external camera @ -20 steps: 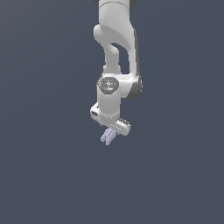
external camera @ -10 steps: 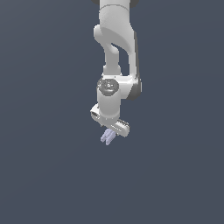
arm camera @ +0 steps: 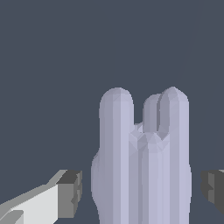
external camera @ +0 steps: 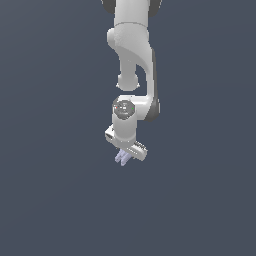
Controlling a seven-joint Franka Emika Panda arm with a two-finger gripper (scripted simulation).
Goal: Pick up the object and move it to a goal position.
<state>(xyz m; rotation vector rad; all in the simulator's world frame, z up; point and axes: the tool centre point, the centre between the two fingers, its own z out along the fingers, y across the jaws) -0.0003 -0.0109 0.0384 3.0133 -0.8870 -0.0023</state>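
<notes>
The object [external camera: 121, 158] is a small pale lavender-blue bundle of short parallel rods. In the exterior view it pokes out just below the white gripper [external camera: 125, 155] at the end of the arm. In the wrist view the object [arm camera: 142, 153] fills the space between the two fingers, rods pointing away from the camera. The gripper [arm camera: 141, 192] is open: one grey pad [arm camera: 70, 192] and the other pad [arm camera: 213, 189] stand on either side of the object, each with a narrow gap showing.
The white Panda arm [external camera: 132, 60] comes down from the top of the exterior view. Everything around it is a plain dark grey-blue background with no other objects or edges visible.
The arm's wrist has come down a little toward the object. The object stays at the same spot under the gripper.
</notes>
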